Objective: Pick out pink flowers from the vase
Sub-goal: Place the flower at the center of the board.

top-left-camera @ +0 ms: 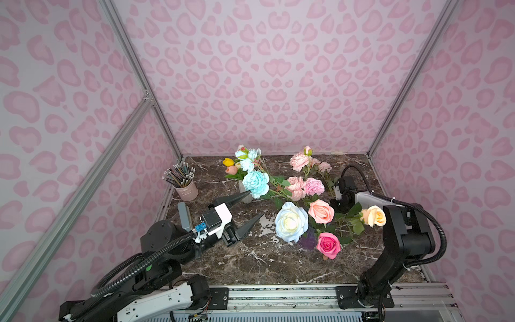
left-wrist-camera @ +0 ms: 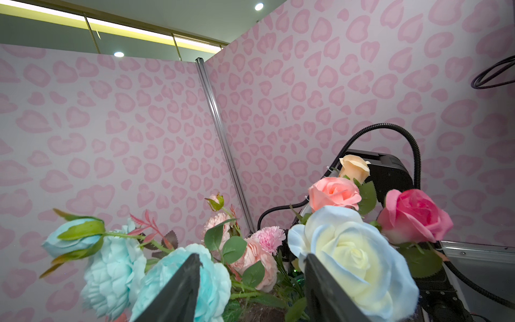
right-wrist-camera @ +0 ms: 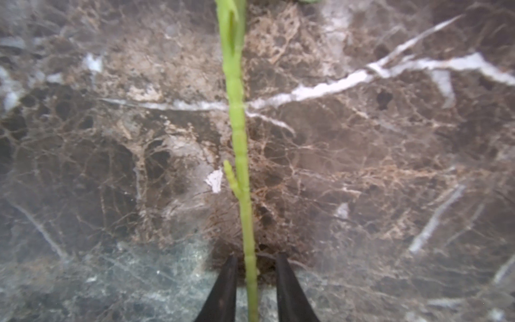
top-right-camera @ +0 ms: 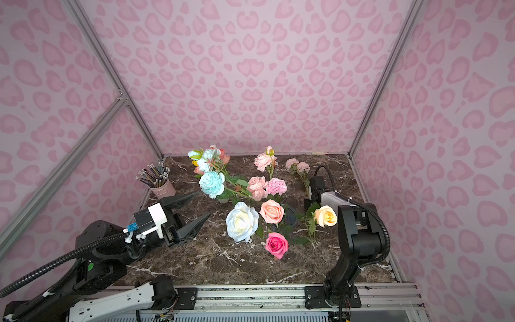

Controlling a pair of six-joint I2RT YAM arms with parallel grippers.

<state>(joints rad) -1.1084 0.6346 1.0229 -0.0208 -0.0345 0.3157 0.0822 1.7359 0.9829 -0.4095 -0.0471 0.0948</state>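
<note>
Looking down in both top views, I see the left gripper point(top-left-camera: 257, 203) point(top-right-camera: 204, 203) hanging over the marble table point(top-left-camera: 250, 264) just left of the standing bunch, its pincer spread wide and holding nothing. Most pink flowers stand in that bunch: a magenta rose point(top-left-camera: 328, 245) nearest me, a salmon-pink rose point(top-left-camera: 321, 211), a frilly carnation point(top-left-camera: 314, 186) and a pale peony point(top-left-camera: 295, 188). A small pale pink spray point(top-left-camera: 324, 167) point(top-right-camera: 296, 166) lies flat on the table at the far right, where the right arm point(top-left-camera: 404, 231) reaches down; its fingertips are hidden from above. From the left wrist, the two dark fingers point(left-wrist-camera: 181, 292) stand well apart, framing a blue bloom point(left-wrist-camera: 211, 278) and a white rose point(left-wrist-camera: 354, 259), with the magenta rose behind. From the right wrist, the right gripper point(right-wrist-camera: 256, 255) sits low over the marble, its tips slightly parted, with a green stem point(right-wrist-camera: 237, 111) lying between them and a clear gap on each side, so it pinches nothing.
</note>
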